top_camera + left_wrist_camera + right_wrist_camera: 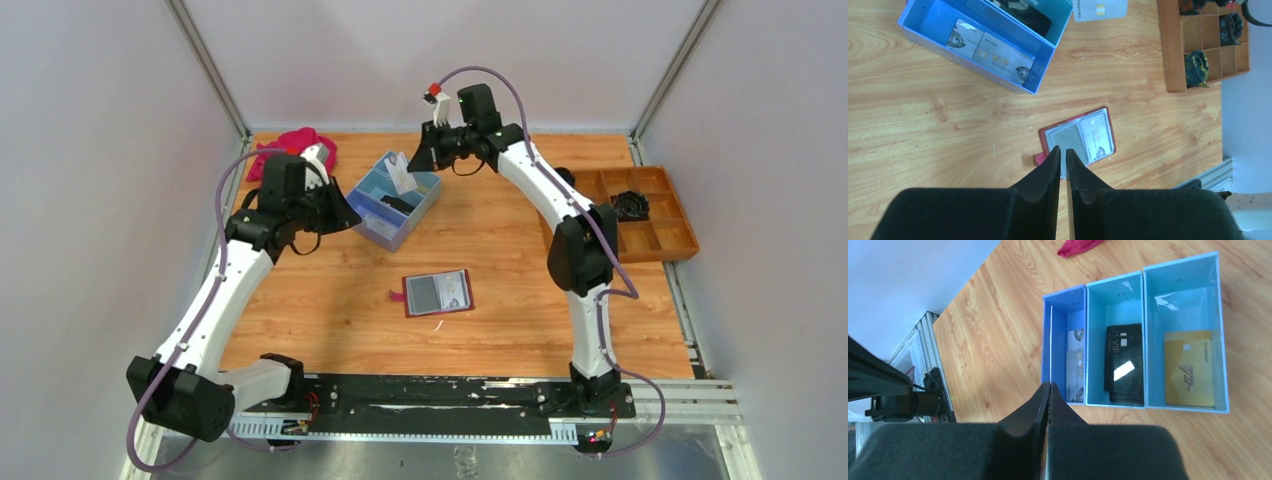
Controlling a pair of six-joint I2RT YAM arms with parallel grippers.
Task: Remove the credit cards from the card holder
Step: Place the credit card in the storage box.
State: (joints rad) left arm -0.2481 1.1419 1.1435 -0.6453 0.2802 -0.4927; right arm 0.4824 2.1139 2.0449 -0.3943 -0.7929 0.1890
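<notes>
The dark red card holder lies open and flat near the middle of the wooden bench, its pink tab pointing left; a whitish VIP card sits in its right-hand pocket, while the left-hand pocket shows plain grey. The right claw hangs over the blue three-compartment box, its fingers pressed together on a white credit card held upright above the box; from the right wrist that card shows only as a thin pale edge. The left claw hovers just left of the box, its fingers drawn nearly together with only a slit between them and nothing gripped; its wrist camera looks down on the holder. In the box, two pale cards lie side by side in one end compartment; black cards fill the middle one; a gold card lies in the other end. A brown wooden tray stands at the bench's right edge; a pink cloth lies at the far left.
</notes>
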